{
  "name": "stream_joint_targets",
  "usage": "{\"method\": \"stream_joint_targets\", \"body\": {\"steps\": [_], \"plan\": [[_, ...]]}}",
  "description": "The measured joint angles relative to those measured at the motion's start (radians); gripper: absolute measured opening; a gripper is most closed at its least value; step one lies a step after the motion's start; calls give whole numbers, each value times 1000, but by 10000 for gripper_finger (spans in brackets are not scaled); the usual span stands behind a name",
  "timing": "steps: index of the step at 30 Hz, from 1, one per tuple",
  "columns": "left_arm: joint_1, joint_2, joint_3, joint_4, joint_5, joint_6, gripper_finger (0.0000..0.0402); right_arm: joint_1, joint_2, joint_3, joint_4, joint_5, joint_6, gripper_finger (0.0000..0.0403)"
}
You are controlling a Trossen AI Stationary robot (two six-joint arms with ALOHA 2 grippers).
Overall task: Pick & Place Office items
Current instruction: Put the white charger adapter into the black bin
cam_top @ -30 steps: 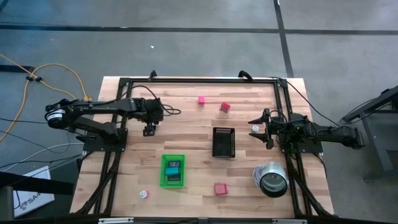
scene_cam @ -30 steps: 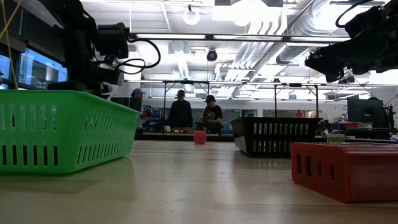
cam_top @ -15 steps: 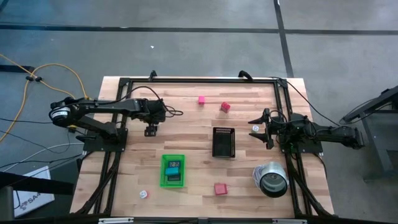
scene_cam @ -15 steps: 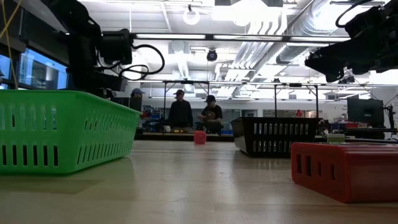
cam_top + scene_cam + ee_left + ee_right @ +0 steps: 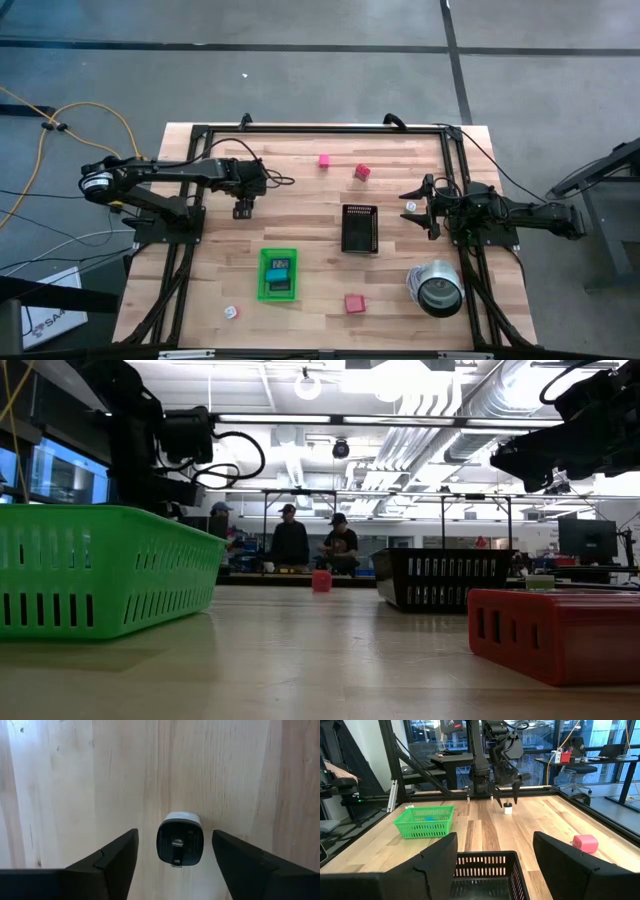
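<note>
Left wrist view puts the left pincer (image 5: 172, 851) straight over a small black-and-white block (image 5: 180, 839), its two dark fingers (image 5: 112, 857) standing apart on either side with bare wood showing between each tip and the piece, so nothing is gripped yet. The piece looks like a stubby plug-style adapter, black-faced with a white rim, sitting on the wooden surface (image 5: 65, 785) between the tips. I'd judge it light, hard and smooth-sided, likely to skate or tip if only one finger reaches it first; the two flat flanks facing the fingers look the sensible place to pinch, low and square. From the high view the left pincer (image 5: 241, 208) hangs over the surface's left half, well apart from the green basket (image 5: 263, 290), which already holds a couple of small items. Farther out lie a pink block (image 5: 324, 160), a red block (image 5: 361, 172), another red block (image 5: 353, 303), a black basket (image 5: 344, 240) and a silver can (image 5: 438, 289). Over on the right side the right pincer (image 5: 421, 205) waits, spread and empty, near a small white piece (image 5: 410, 206).
</note>
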Motion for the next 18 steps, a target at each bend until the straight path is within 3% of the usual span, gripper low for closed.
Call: {"method": "stream_joint_targets", "body": {"steps": [18], "plan": [[0,46,-1,10,15,-13,229,0,0,0,0,0,0,248]]}}
